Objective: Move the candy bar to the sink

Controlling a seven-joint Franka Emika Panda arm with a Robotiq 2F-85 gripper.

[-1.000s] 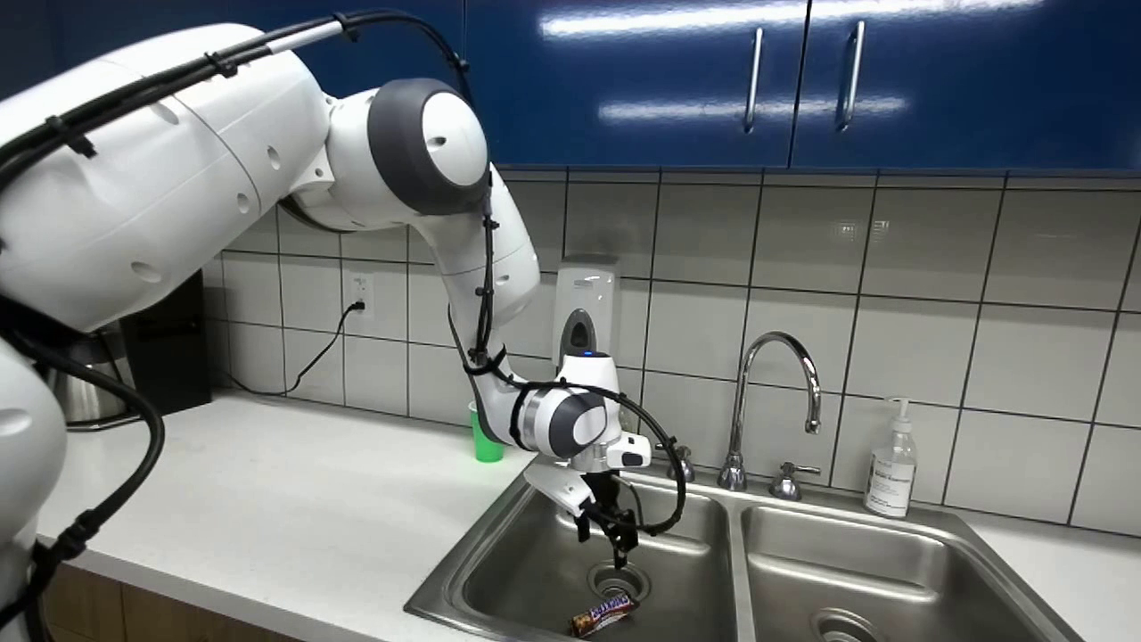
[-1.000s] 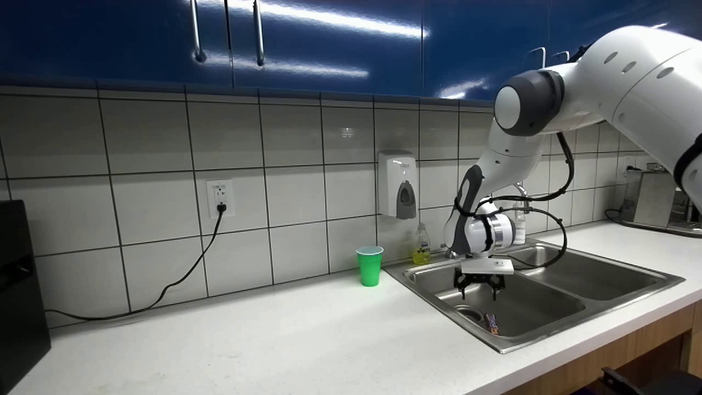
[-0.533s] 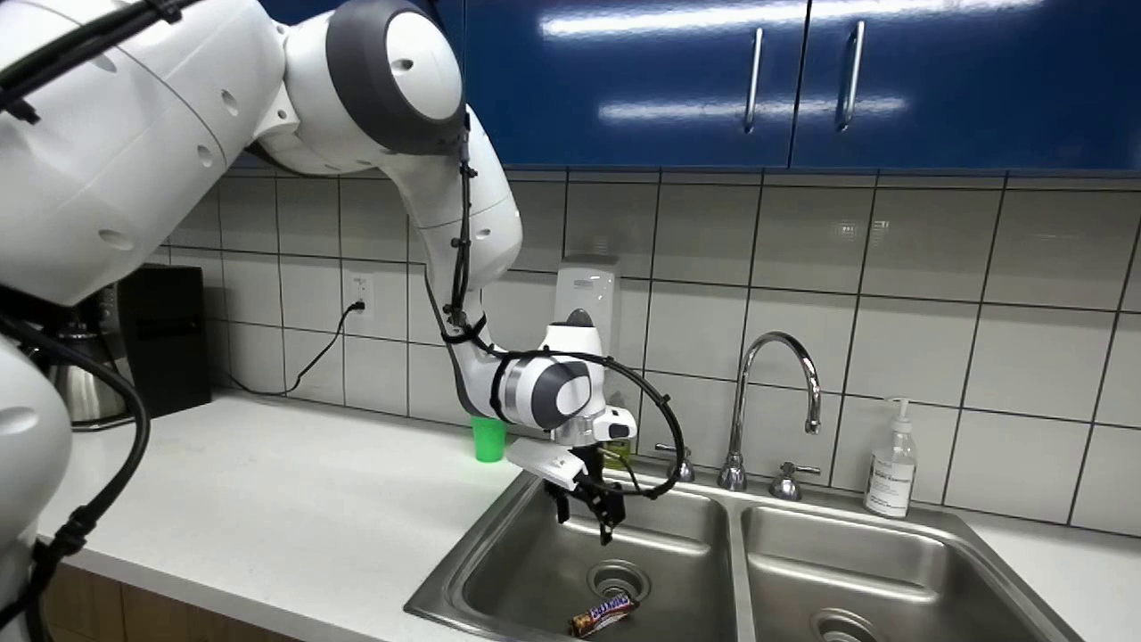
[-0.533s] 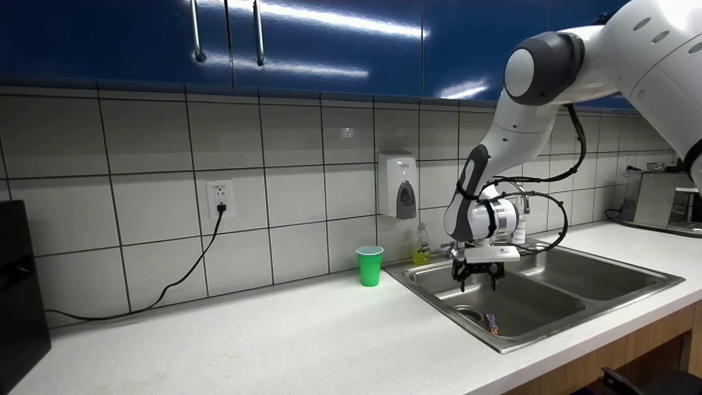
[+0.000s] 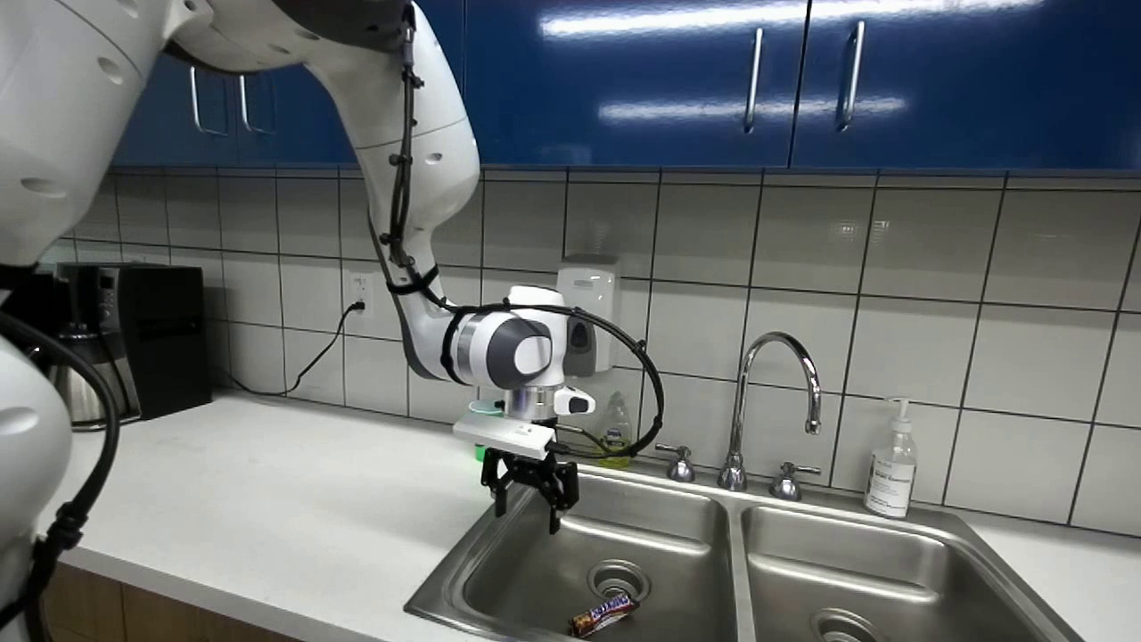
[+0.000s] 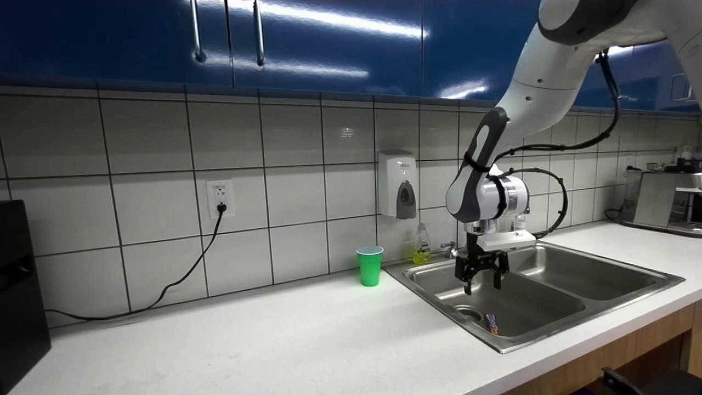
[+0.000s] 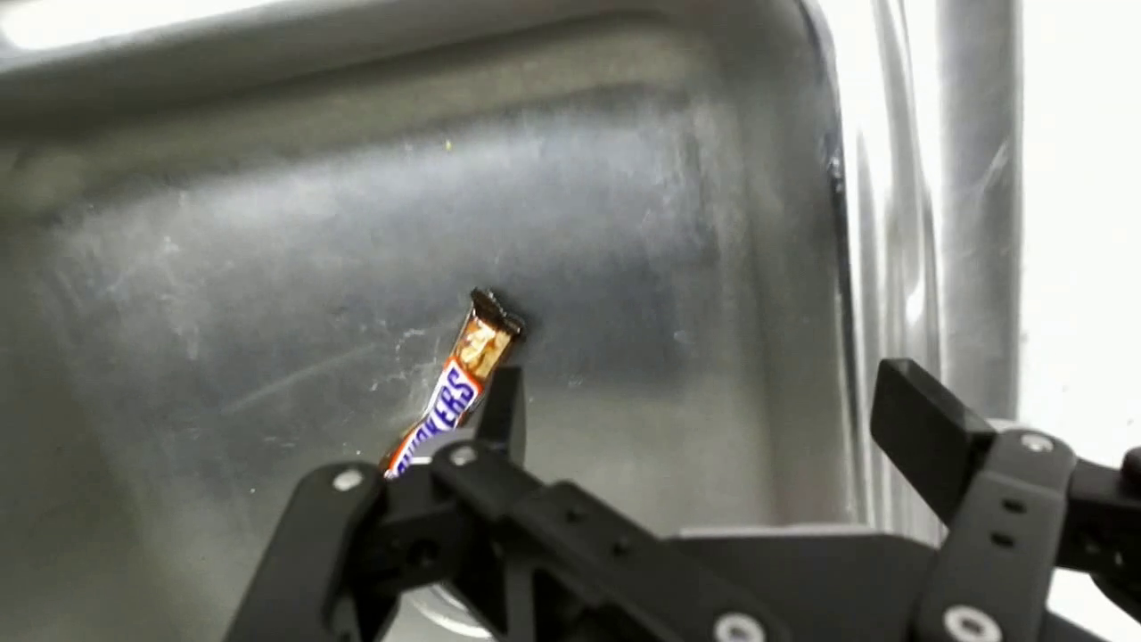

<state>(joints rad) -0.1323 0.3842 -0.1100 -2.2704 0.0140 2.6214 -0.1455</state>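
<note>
The candy bar [image 5: 603, 615] has a brown, white and blue wrapper. It lies on the floor of the sink [image 5: 673, 553] in the basin nearer the green cup, beside the drain. It also shows in an exterior view [image 6: 492, 324]. In the wrist view the candy bar [image 7: 459, 383] lies tilted, its lower end hidden behind one finger. My gripper [image 5: 528, 517] is open and empty, above the basin's edge and well above the bar. It also shows in an exterior view [image 6: 482, 288]. In the wrist view the gripper [image 7: 700, 392] has its jaws wide apart, nothing between them.
A green cup [image 6: 370, 269] stands on the counter [image 6: 285, 340] beside the sink. A gooseneck faucet [image 5: 740, 392], a dish soap bottle [image 6: 422, 247] and a pump bottle [image 5: 891, 468] stand along the back. A soap dispenser [image 6: 397, 181] hangs on the wall. Blue cabinets [image 5: 624, 89] hang above.
My open gripper has risen out of the basin and moved toward the counter side with the green cup, turning clearly. The candy bar has stayed in place on the sink floor.
</note>
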